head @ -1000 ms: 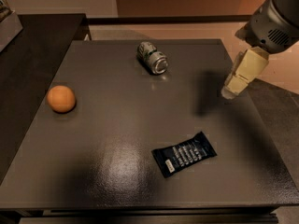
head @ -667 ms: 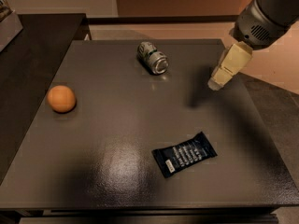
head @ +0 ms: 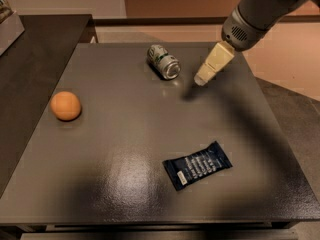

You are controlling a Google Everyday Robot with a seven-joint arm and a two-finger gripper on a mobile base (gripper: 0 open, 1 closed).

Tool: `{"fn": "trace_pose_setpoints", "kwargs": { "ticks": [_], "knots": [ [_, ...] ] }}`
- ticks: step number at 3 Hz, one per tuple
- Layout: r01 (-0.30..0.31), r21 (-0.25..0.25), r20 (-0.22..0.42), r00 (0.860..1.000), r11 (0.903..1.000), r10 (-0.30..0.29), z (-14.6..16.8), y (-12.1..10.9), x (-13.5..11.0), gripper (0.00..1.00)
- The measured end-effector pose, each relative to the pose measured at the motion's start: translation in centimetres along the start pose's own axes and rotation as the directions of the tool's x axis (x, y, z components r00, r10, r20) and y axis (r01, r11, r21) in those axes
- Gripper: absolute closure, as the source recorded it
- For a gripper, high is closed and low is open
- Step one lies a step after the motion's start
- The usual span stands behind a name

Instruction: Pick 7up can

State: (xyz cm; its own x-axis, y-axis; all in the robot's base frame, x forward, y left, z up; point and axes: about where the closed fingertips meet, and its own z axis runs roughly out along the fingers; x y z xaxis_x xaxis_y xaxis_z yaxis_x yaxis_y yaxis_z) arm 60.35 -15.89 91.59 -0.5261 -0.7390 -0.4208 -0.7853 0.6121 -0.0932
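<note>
The 7up can (head: 163, 62) lies on its side at the far middle of the dark table (head: 125, 134), its shiny round end facing the front right. It is silvery grey with green and white markings. My gripper (head: 202, 79) hangs from the arm at the upper right, with cream-coloured fingers (head: 212, 64) pointing down and left. It is just to the right of the can, a short way apart and above the table top. It holds nothing.
An orange fruit (head: 65, 105) sits at the left side of the table. A black snack wrapper (head: 197, 165) lies at the front right. A darker counter (head: 35, 49) adjoins the table on the left. The floor drops away past the right edge.
My gripper has moved left and a little farther back, from the table's right edge toward the can. The can, fruit and wrapper have not moved.
</note>
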Motion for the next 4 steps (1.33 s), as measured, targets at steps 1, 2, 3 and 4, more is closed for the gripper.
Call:
{"fn": "trace_pose_setpoints", "kwargs": {
  "ticks": [1,2,3,4],
  "knots": [
    [-0.086,0.019,-0.023,0.996,0.9961,0.087,2.1,-1.0,-1.9,0.00],
    [-0.163,0.035,-0.053,0.985,0.9860,0.165,3.7,-1.7,-3.9,0.00],
    [-0.221,0.029,-0.081,0.971,0.9748,0.223,5.2,-2.0,-5.9,0.00],
    [-0.259,0.006,-0.100,0.961,0.9658,0.259,6.5,-1.5,-8.2,0.00]
  ]
}}
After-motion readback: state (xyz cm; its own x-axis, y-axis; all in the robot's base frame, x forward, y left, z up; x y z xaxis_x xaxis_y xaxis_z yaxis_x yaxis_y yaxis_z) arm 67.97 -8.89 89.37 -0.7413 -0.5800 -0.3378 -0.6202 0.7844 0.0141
